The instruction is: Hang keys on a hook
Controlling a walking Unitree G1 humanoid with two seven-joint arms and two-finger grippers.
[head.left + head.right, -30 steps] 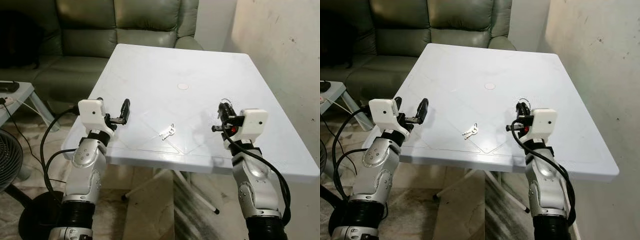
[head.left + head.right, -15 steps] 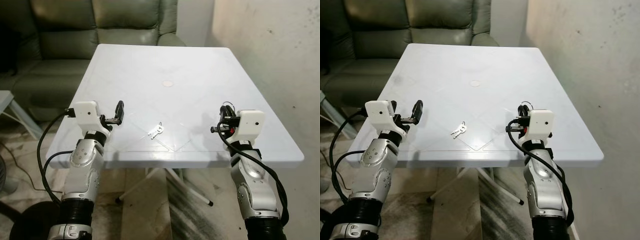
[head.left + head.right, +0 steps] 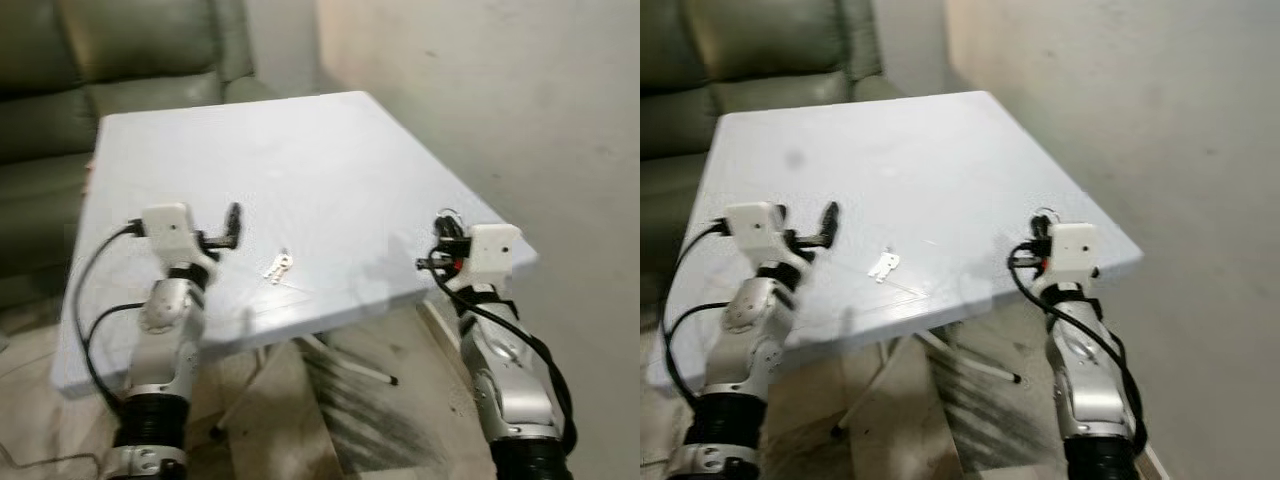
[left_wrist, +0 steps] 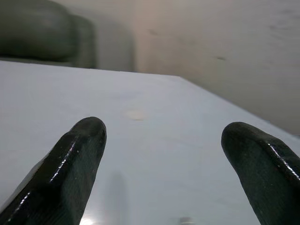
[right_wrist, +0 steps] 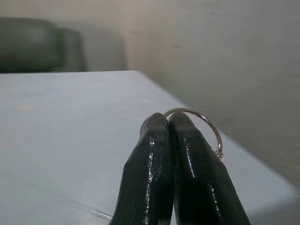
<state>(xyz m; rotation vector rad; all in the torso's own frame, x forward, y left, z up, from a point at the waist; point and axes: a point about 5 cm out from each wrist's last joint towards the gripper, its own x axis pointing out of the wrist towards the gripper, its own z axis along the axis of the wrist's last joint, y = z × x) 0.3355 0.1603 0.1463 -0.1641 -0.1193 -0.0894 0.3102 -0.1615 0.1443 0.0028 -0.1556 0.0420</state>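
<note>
One key ring [image 5: 199, 123] sits pinched in the shut right pincer [image 5: 168, 123]. Left pincer [image 4: 164, 140] gapes wide, empty. Keys [image 3: 277, 265] on the desk [image 3: 300, 160] look light, slippery; grab the ring.

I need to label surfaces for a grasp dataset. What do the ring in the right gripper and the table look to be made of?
Key ring: thin bright wire loop with a glint, likely metal, pinched in the right gripper. Table: white, smooth, faintly glossy with moulded lines, probably plastic.

A white table [image 3: 330, 170], silver keys [image 3: 277, 265], a grey-green sofa [image 3: 90, 60] and a beige wall [image 3: 500, 100].
</note>
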